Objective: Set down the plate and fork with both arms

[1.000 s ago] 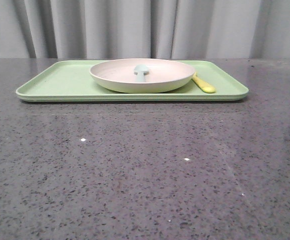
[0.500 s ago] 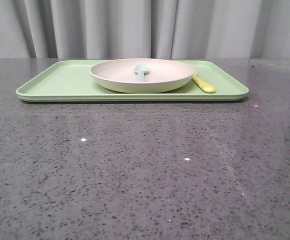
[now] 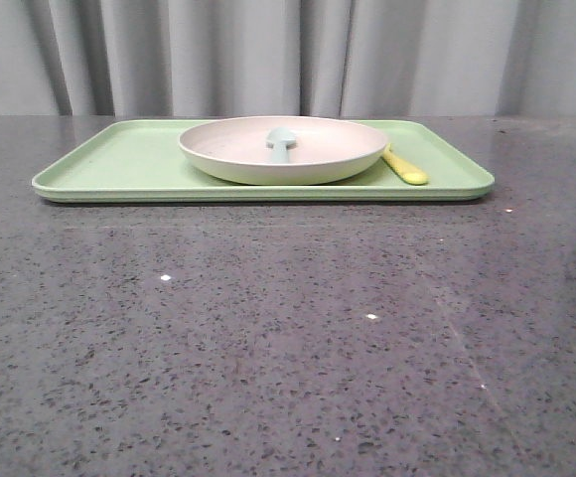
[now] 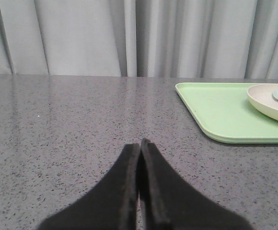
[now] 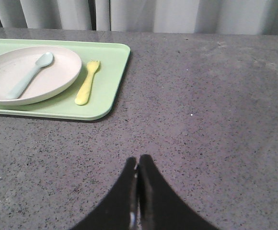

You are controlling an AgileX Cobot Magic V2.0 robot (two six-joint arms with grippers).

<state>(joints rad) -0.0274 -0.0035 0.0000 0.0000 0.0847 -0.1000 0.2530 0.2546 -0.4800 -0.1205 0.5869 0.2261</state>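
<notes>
- Your left hand (image 4: pixel 139 143) has its fingers pressed together with nothing between them; it hovers over bare desk (image 3: pixel 268 328), well apart from the tray (image 4: pixel 215 110).
- Your right hand (image 5: pixel 138 159) is likewise closed and empty, above the desk and clear of the tray's near corner.
- The plate (image 3: pixel 228 149) sits on the light-green tray, roughly central and slightly toward its right half.
- A pale blue-green spoon (image 5: pixel 29 75) lies inside the plate, bowl toward the curtain (image 3: pixel 268 50).
- The fork (image 5: pixel 87 83) lies flat on the tray just beside the plate's right rim, tines pointing toward the curtain. Contact with the plate cannot be confirmed.
</notes>
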